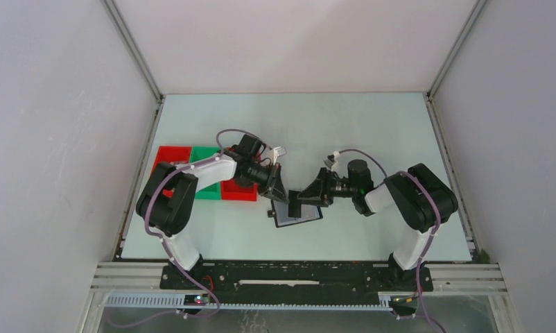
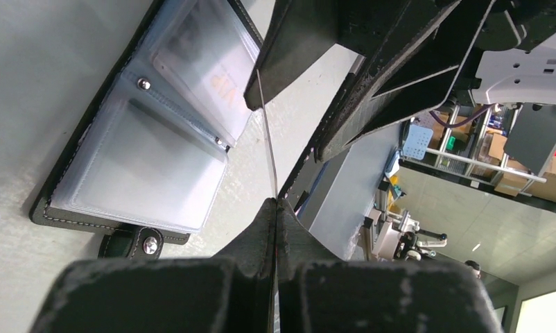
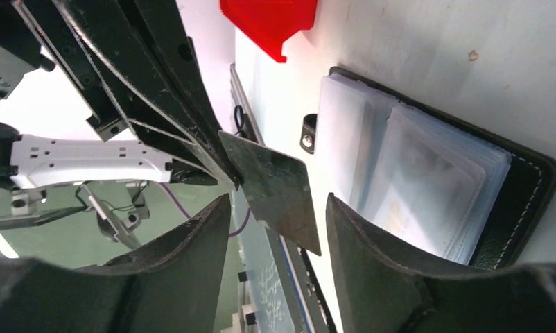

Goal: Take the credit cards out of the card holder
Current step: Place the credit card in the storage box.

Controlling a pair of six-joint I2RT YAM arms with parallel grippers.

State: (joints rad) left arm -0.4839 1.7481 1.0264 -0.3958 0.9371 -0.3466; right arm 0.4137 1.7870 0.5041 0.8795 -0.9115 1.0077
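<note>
The pale counter [image 1: 372,139] takes up most of the room in front of me, with 2 arms on it: the left arm [image 1: 192,177] and the right arm [image 1: 414,194], both bent in toward the middle. By the left edge there are 3 trays in a row: 1 red tray [image 1: 172,158], 1 green tray [image 1: 207,156], and a 2nd red one largely covered by the left arm.

1 holder [image 1: 299,215] lies open and flat on the counter between the 2 arms, near the front. Its clear sleeves [image 2: 150,139] are fanned out over the black cover, and 1 tab [image 2: 133,243] with a metal stud sticks out from one edge.

1 card [image 3: 275,187] is out of it, up in the air over the holder. The left fingers [image 1: 275,193] are pinched closed on one end of it. The right fingers [image 1: 304,198] are spread apart, one on each side of the card's free end, with a gap showing.

How many cards remain in the sleeves is hard to make out: only faint print shows through the plastic. From the left wrist the card shows only edge-on, as a thin line.
</note>
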